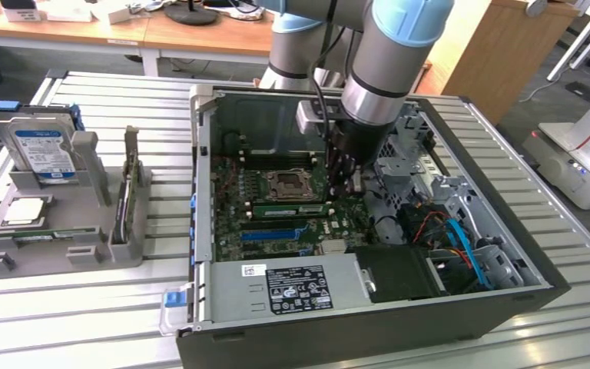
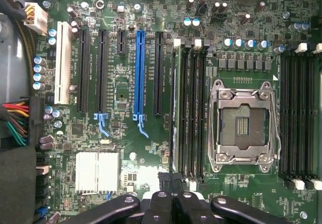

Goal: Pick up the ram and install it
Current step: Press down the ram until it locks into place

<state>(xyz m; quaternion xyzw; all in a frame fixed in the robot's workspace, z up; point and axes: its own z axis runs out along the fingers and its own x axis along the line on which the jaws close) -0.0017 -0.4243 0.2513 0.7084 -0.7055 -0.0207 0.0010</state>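
At the exterior view's left, the grey holder [image 1: 28, 261] carries the hard drive [image 1: 41, 150] and the processor [image 1: 25, 209]. Further right, inside the open computer case [image 1: 377, 323], the ram [image 1: 293, 208] lies as a green stick in a memory slot just beside the empty processor socket [image 1: 286, 184]. So I judge the picking is done and the step in hand is the seating. In the wrist view the ram [image 2: 176, 113] stands in the slot farthest from the socket. Whether it is fully clicked in I cannot tell. Seating it calls, I think, for an even push straight down along the slot. The gripper [image 1: 344, 181] hangs over the stick's end at the exterior view's right, its fingers pressed together and pinching nothing; the tips [image 2: 171, 181] seem touching or just above that end
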